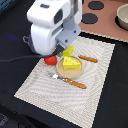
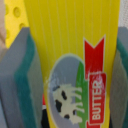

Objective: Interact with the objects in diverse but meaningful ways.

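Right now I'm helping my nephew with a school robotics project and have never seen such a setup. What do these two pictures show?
The white machine is a single robot arm ending in a gripper with two padded fingers. One picture comes from a camera off the arm; the close-up comes from a camera on its wrist. On the woven placemat sits a tan plate holding a yellow cheese wedge, with a red tomato beside it and wooden-handled cutlery around the plate. The fingers are closed on a yellow butter box.
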Robot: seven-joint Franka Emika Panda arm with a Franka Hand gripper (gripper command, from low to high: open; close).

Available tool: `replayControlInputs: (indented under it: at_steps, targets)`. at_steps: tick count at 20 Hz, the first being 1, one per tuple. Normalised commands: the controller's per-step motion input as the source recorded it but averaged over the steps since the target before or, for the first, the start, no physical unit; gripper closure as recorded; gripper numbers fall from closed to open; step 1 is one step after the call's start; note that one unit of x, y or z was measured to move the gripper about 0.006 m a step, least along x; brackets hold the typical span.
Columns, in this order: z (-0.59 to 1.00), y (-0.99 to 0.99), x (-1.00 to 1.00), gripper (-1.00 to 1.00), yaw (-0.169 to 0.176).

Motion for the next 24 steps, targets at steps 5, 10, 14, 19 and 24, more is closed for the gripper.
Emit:
replayControlInputs:
  at_steps: [5, 10, 14, 19, 24]
  targets:
    - [-0.28, -0.6, 0.29, 1.0, -0.021]
    - [-0.41, -0.35, 0.23, 1.0, 0.0]
    - [-0.43, -0.34, 0.22, 1.0, 0.0]
    - [-0.37, -0.33, 0.07, 1.0, 0.0]
    - [-0.15, -0.27, 0.0, 1.0, 0.0]
